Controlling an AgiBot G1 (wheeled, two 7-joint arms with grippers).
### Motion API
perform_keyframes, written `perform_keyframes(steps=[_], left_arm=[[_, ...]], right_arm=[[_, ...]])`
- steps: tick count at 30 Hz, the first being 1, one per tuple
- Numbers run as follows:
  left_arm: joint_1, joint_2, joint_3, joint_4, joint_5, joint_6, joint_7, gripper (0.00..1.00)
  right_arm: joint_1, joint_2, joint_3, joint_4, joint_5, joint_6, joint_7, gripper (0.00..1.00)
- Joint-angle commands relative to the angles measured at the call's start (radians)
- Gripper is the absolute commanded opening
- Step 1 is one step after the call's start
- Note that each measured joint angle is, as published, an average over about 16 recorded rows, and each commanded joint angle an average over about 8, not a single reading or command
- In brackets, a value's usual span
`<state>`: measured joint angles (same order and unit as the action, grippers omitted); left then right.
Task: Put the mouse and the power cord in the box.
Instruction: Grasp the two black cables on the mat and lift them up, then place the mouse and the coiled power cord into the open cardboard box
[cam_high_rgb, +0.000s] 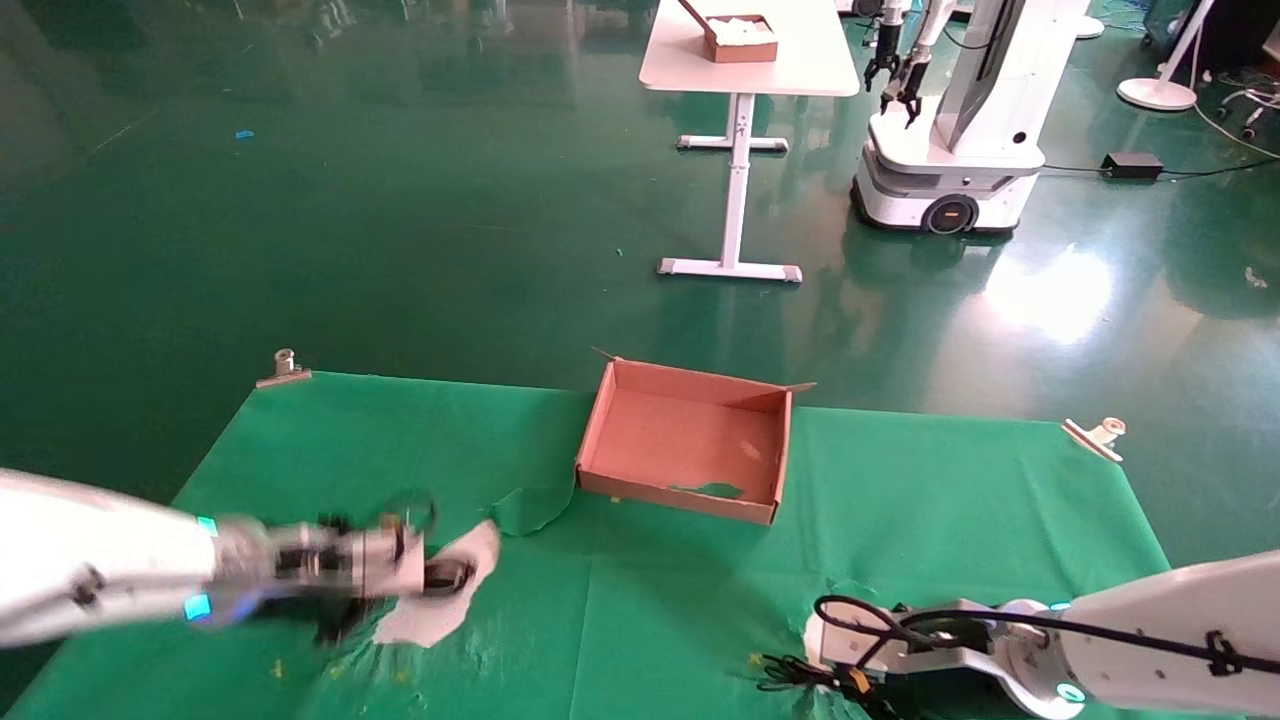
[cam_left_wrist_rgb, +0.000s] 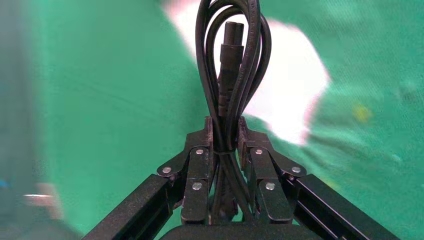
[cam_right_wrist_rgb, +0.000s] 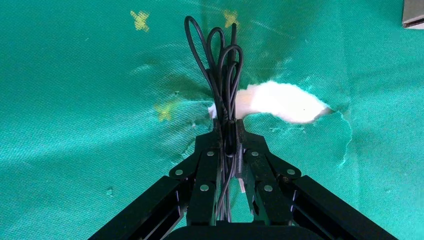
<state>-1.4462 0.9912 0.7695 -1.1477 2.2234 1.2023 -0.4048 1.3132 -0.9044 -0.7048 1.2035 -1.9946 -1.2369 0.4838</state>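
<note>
The left gripper (cam_left_wrist_rgb: 225, 145) was seen pinched tight on the power cord (cam_left_wrist_rgb: 231, 75), whose thick glossy loops and chunky plug stood up between the fingers (cam_left_wrist_rgb: 199, 165). In the head view this gripper (cam_high_rgb: 425, 570) was placed low over the near left part of the green cloth (cam_high_rgb: 650, 600), above a torn patch where a white surface (cam_high_rgb: 440, 610) was exposed, well apart from the box.

The right gripper (cam_right_wrist_rgb: 229, 131) was clamped on a bundle of thin black cord (cam_right_wrist_rgb: 220, 65) (the mouse's own lead, by its gauge); the body of the mouse could not be made out in any view. In the head view that gripper (cam_high_rgb: 815, 672) was held at the near right of the cloth, with the thin loops (cam_high_rgb: 790, 672) spilling beside it.

The box (cam_high_rgb: 600, 430), shallow brown cardboard with a ragged green patch showing on its floor by the near wall, was set at the far middle of the cloth, with nothing lying inside. Metal clips (cam_high_rgb: 284, 368) were fixed at the far corners.
</note>
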Motion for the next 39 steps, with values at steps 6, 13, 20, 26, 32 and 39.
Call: perform_keyframes(steps=[6, 13, 20, 26, 32, 39], left_arm=[[-0.082, 0.057, -0.054, -0.044, -0.117, -0.01, 0.015, 0.0], [-0.108, 0.268, -0.052, 0.084, -0.142, -0.196, 0.107, 0.0], [-0.083, 0.38, 0.112, 0.247, -0.093, -0.48, 0.287, 0.03], [-0.102, 0.387, 0.309, 0.332, -0.108, -0.65, 0.286, 0.78], [-0.14, 0.386, 0.442, 0.357, -0.168, -0.714, 0.23, 1.0], [-0.172, 0.386, 0.547, 0.369, -0.22, -0.76, 0.185, 1.0]], right_arm=[[0.067, 0.069, 0.055, 0.045, 0.013, 0.002, 0.032, 0.0], [0.147, 0.164, 0.112, 0.108, 0.014, -0.015, 0.066, 0.0], [0.189, 0.236, 0.149, 0.143, 0.046, -0.052, 0.08, 0.0], [0.207, 0.261, 0.16, 0.148, 0.071, -0.079, 0.07, 0.0], [0.206, 0.262, 0.163, 0.148, 0.085, -0.081, 0.064, 0.0], [0.2, 0.24, 0.162, 0.148, 0.098, -0.069, 0.058, 0.0]])
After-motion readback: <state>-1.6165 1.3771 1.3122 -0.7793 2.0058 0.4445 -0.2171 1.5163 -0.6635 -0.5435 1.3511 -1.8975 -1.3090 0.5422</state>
